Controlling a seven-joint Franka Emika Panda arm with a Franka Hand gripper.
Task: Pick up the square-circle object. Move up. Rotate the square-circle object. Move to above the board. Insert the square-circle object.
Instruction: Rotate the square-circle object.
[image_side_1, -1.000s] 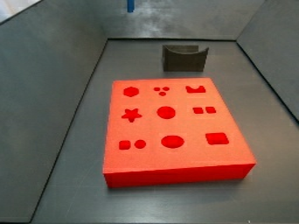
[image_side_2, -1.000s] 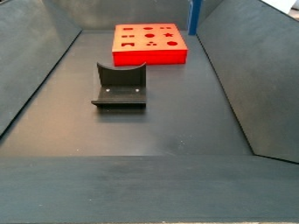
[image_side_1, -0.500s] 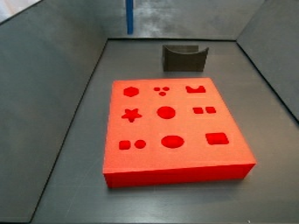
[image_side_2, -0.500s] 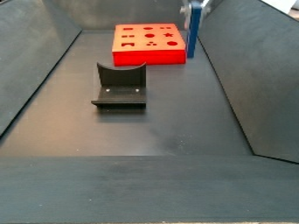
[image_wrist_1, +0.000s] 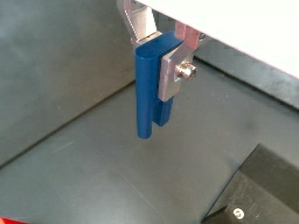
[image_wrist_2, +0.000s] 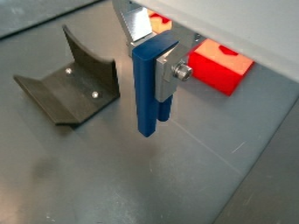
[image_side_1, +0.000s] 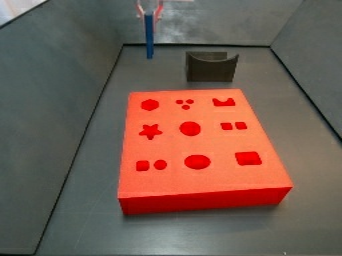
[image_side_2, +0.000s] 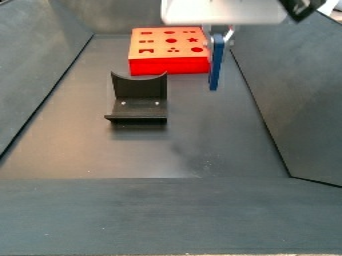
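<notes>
Wrist views | our gripper (image_wrist_2: 149, 45) clamps the small blue plastic square-circle object (image_wrist_2: 149, 92), hanging upright off the floor | risk: legs misaligned, jamming on the flat red board (image_side_2: 170, 50)

- Square-circle object (image_wrist_1: 146, 92): thin blue plastic piece, long and narrow, seen edge-on. Hangs upright in the air, clamped at its upper end between the silver fingers (image_wrist_2: 172, 72) of the gripper (image_wrist_2: 155, 58); lower end free above the dark floor.
- Board (image_side_1: 201, 145): large flat bright red block lying on the floor, top face showing darker star, hexagon, circle and square recesses. The blue piece hangs apart from it, beside one edge in a side view (image_side_2: 214, 60).
</notes>
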